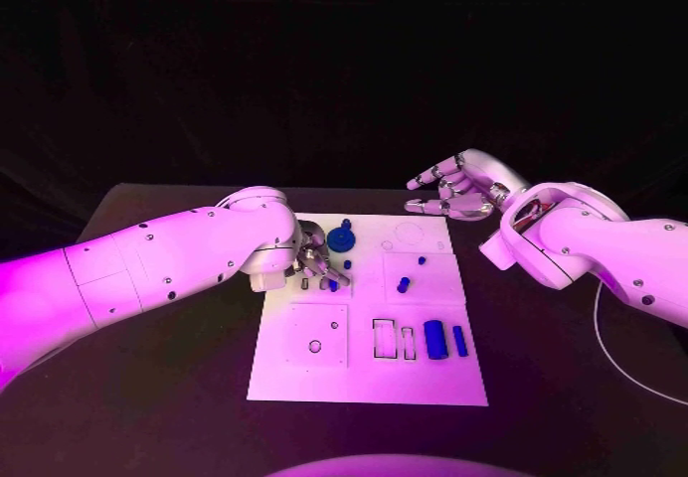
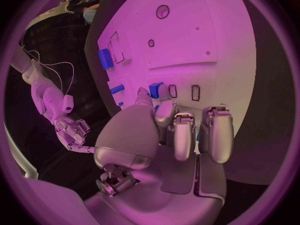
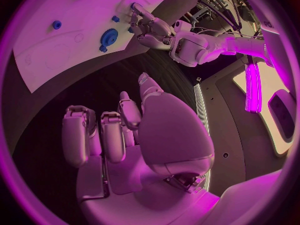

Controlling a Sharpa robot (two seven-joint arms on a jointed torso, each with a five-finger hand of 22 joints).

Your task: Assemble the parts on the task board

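The matt black desk [image 1: 172, 397] carries the flat white plastic task board [image 1: 369, 383], which lies in its middle with its long sides running toward the robot. The board is smooth and hard, cut with shallow rectangular slots and round holes, so a piece that misses its seat will likely skate across it.

The left hand [image 1: 313, 258], silver metal on a glossy white arm, is down over the board's left edge in its far half. Its fingers [image 2: 182, 135] are curled in close together above two small slots, with a small blue block [image 2: 155, 89] just beyond the fingertips. I cannot tell whether they pinch anything. The risk as I judge it: the curled fingers hide the slots from above, so a part may go in tilted and jam, or a knuckle may knock the neighbouring pieces.

The right hand [image 1: 461, 189] hovers past the board's far right corner, fingers apart and holding nothing. Reaching in now, it could collide with the left.

The round blue toothed wheel [image 1: 341, 238] sits near the far edge. The stubby blue cylinder [image 1: 434, 339] and the slim blue bar [image 1: 460, 341] lie side by side by the right edge in the near half; the cylinder would roll if nudged. Small blue pegs [image 1: 405, 284] stand near the board's middle.
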